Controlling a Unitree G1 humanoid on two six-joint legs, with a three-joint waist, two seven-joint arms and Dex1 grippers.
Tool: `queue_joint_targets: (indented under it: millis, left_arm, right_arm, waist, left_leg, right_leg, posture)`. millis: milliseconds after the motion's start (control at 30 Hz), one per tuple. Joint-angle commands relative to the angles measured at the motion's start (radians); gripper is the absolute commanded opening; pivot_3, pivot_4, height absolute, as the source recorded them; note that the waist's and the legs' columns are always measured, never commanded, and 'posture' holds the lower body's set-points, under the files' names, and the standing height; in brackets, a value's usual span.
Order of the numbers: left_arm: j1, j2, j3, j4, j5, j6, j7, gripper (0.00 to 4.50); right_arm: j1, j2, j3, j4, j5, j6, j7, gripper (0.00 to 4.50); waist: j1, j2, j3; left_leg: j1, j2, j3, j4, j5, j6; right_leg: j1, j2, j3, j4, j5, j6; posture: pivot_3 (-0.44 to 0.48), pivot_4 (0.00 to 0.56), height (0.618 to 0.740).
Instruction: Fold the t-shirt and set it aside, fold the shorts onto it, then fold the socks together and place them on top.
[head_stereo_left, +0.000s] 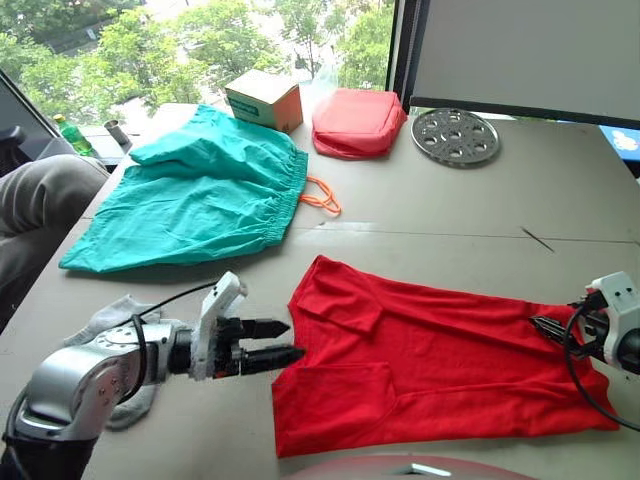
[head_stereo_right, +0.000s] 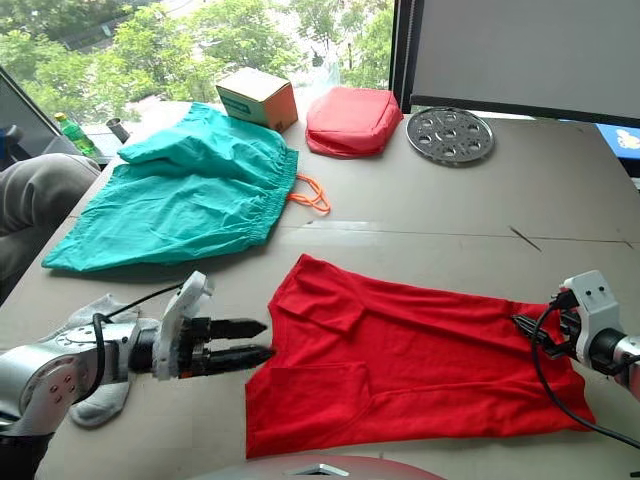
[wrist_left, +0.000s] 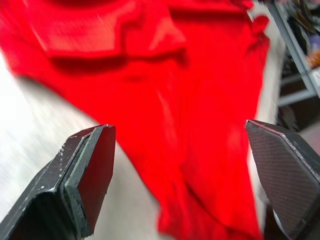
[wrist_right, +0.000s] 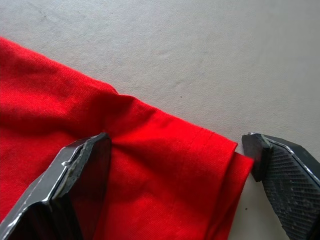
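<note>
Red t-shirt (head_stereo_left: 440, 360) between two open, empty grippers (head_stereo_left: 282, 342) (head_stereo_left: 545, 328); teal shorts (head_stereo_left: 200, 190), pouch (head_stereo_left: 357, 122) beyond.

The left arm hid part of the socks (head_stereo_left: 118, 318); a person's knee (head_stereo_left: 40, 200) ran off the left edge.

Left arm (head_stereo_left: 85, 378) showing a rounded silver metal shell, white wrist block, thin black cable looping over it, black two-fingered left gripper (head_stereo_left: 282, 342); right gripper (head_stereo_left: 548, 327) wearing white housing with looping black cable.
</note>
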Motion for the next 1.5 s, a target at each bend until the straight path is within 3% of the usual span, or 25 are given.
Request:
queue_joint_targets:
  millis: [33, 233, 500, 600, 833, 867, 1167, 1267, 1500]
  left_arm:
    - [-0.102, 0.018, -0.07, 0.092, 0.094, -0.1, -0.037, 4.42]
    - [-0.401, -0.054, -0.286, 0.36, 0.298, -0.249, -0.091, 4.42]
    - [-0.61, -0.137, -0.436, 0.663, 0.477, -0.443, -0.24, 4.42]
    - [-0.677, -0.186, -0.474, 0.795, 0.536, -0.531, -0.29, 3.57]
    - [-0.728, -0.25, -0.485, 0.908, 0.596, -0.607, -0.363, 0.3]
    - [-0.728, -0.253, -0.484, 0.906, 0.598, -0.606, -0.372, 0.09]
    - [-0.708, -0.259, -0.461, 0.865, 0.602, -0.582, -0.384, 0.09]
    - [-0.692, -0.263, -0.451, 0.829, 0.593, -0.565, -0.377, 0.0]
    - [-0.652, -0.263, -0.43, 0.752, 0.582, -0.521, -0.362, 0.0]
  right_arm:
    - [0.0, -0.004, 0.013, -0.003, 0.011, 0.033, 0.003, 4.45]
    - [-0.019, 0.007, 0.01, -0.011, 0.026, 0.105, -0.02, 4.45]
    - [-0.015, 0.018, -0.029, -0.063, 0.036, 0.155, -0.074, 4.45]
    - [-0.01, 0.023, -0.047, -0.09, 0.052, 0.184, -0.087, 4.5]
    - [0.014, 0.035, -0.084, -0.108, 0.057, 0.212, -0.117, 4.5]
    - [0.012, 0.04, -0.096, -0.109, 0.065, 0.223, -0.123, 4.5]
    - [-0.053, 0.029, -0.09, -0.048, 0.074, 0.298, -0.16, 4.5]
    - [-0.073, 0.022, -0.063, -0.013, 0.075, 0.302, -0.149, 3.75]
    - [-0.086, 0.006, -0.034, -0.02, 0.062, 0.294, -0.148, 0.43]
  waist:
    - [-0.001, -0.001, -0.001]
    - [0.001, -0.006, -0.003]
    - [0.001, -0.008, -0.002]
    - [0.002, -0.008, -0.002]
    - [0.003, -0.008, -0.002]
    - [0.003, -0.008, -0.002]
    - [0.001, -0.009, -0.002]
    - [0.0, -0.01, -0.003]
    - [-0.001, -0.011, -0.003]
  left_leg:
    - [0.001, 0.0, 0.0, 0.0, 0.0, 0.0]
    - [0.001, 0.0, 0.001, -0.002, 0.0, 0.0]
    - [0.0, 0.0, 0.002, -0.002, 0.0, 0.0]
    - [0.0, 0.0, 0.002, -0.001, 0.001, 0.001]
    - [0.0, 0.0, 0.001, -0.001, 0.003, 0.005]
    - [0.0, 0.0, 0.001, -0.001, 0.003, 0.005]
    - [0.0, 0.0, 0.001, 0.0, 0.003, 0.006]
    - [0.0, -0.001, 0.001, 0.0, 0.003, 0.006]
    - [0.0, 0.0, 0.001, 0.002, 0.003, 0.006]
  right_leg:
    - [0.0, 0.0, 0.0, 0.0, 0.0, 0.0]
    - [0.0, 0.001, 0.0, -0.001, 0.0, 0.0]
    - [0.0, 0.001, 0.0, 0.0, 0.0, 0.0]
    - [0.0, 0.001, 0.0, 0.0, 0.0, 0.0]
    - [0.001, 0.001, 0.0, 0.0, 0.0, 0.0]
    - [0.001, 0.001, 0.0, 0.001, 0.0, 0.0]
    - [0.001, 0.001, 0.0, 0.001, 0.0, 0.0]
    - [0.002, 0.001, 0.0, 0.001, 0.0, 0.0]
    - [0.002, 0.001, 0.0, 0.003, 0.0, 0.0]
  posture:
    - [0.0, 0.15, 0.739]
    - [0.0, 0.15, 0.739]
    - [0.0, 0.15, 0.739]
    - [0.0, 0.15, 0.739]
    - [0.0, 0.15, 0.739]
    - [0.0, 0.15, 0.739]
    - [0.0, 0.15, 0.739]
    - [0.0, 0.15, 0.739]
    - [0.0, 0.15, 0.739]
